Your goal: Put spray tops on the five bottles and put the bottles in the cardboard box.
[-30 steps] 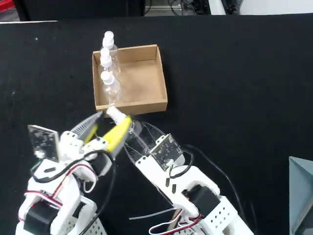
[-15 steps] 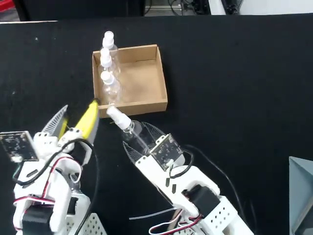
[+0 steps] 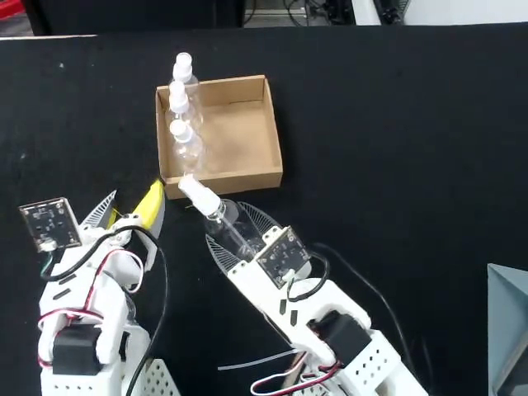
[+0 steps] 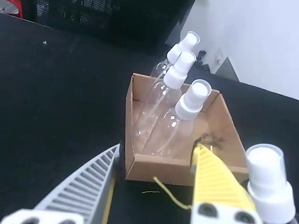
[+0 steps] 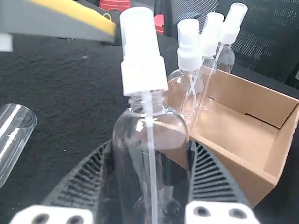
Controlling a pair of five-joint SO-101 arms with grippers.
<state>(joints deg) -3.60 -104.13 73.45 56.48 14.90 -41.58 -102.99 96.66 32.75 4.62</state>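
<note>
A clear bottle (image 3: 223, 223), a white spray top (image 3: 195, 191) seated on its neck, sits clamped between the two grey fingers of the right gripper (image 3: 235, 238). The bottle tilts over the black table (image 3: 396, 124), its spray top just beside the near wall of the cardboard box (image 3: 247, 176) and outside it, close to the near left corner as seen from the high view. Inside the box, three capped bottles (image 3: 186, 142) line up along the left wall, all wearing white tops. To the left of the held bottle, the left gripper (image 3: 132, 206) hangs spread apart and empty, with its yellow finger (image 3: 150, 204) near that same box corner and its grey finger (image 3: 101, 209) farther out. In the right wrist view a clear cylinder (image 5: 14, 130) lies on the table.
</note>
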